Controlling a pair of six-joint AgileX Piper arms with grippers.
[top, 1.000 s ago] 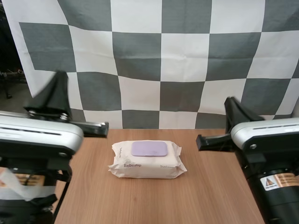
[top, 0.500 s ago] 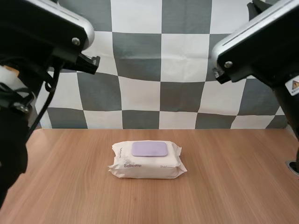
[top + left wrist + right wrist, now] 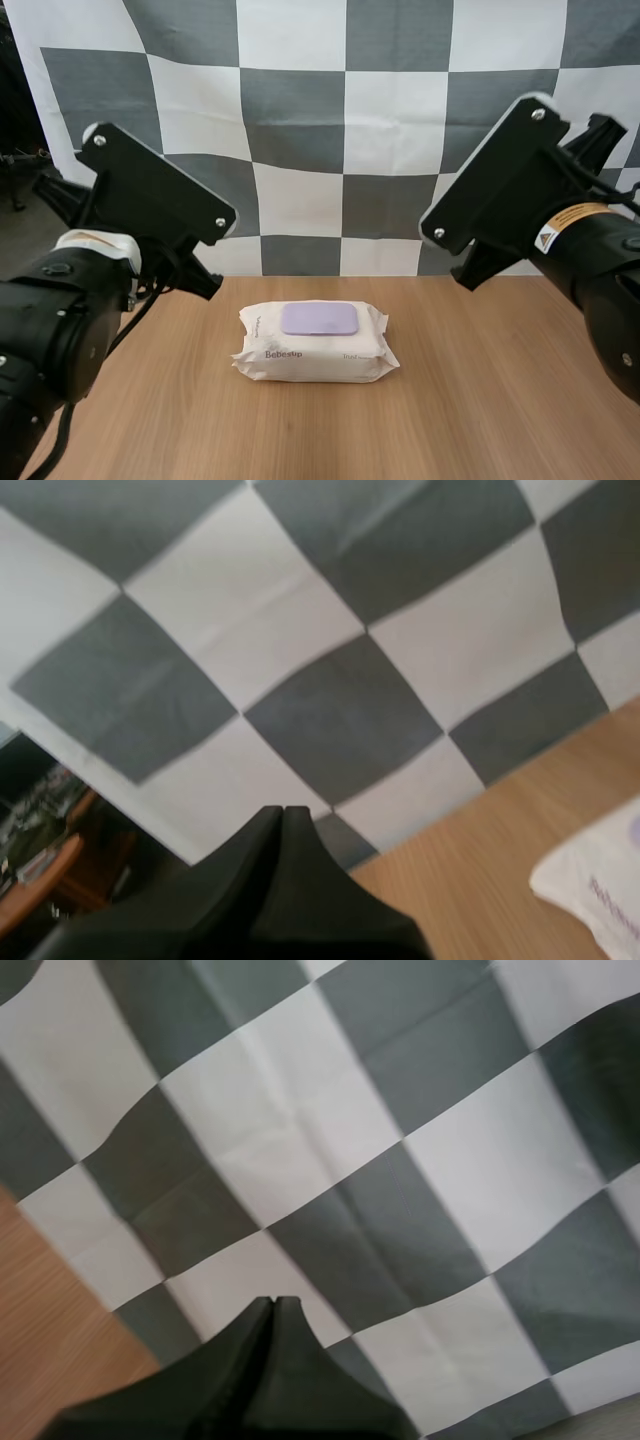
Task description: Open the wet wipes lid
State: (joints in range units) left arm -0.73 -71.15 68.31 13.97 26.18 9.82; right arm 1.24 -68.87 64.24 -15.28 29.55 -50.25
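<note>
A white pack of wet wipes (image 3: pixel 315 345) lies flat in the middle of the wooden table (image 3: pixel 470 400). Its lilac lid (image 3: pixel 318 319) is down flat on top. My left arm (image 3: pixel 150 200) hangs above the table to the pack's left, and my right arm (image 3: pixel 500 185) hangs to its right; both are clear of the pack. In the left wrist view my left gripper (image 3: pixel 282 817) is a single dark wedge, shut on nothing, with a corner of the pack (image 3: pixel 600 885) off to its side. My right gripper (image 3: pixel 273 1305) is likewise shut on nothing, its fingers pressed together.
Bare wood surrounds the pack on every side, with free room in front of it and to both sides (image 3: pixel 200 420). The table's far edge meets the backdrop just behind the pack.
Both arms have swung: half a second ago they were raised high near the frame's upper corners, and now they are lower in the frame and tilted. The pack has not moved.
</note>
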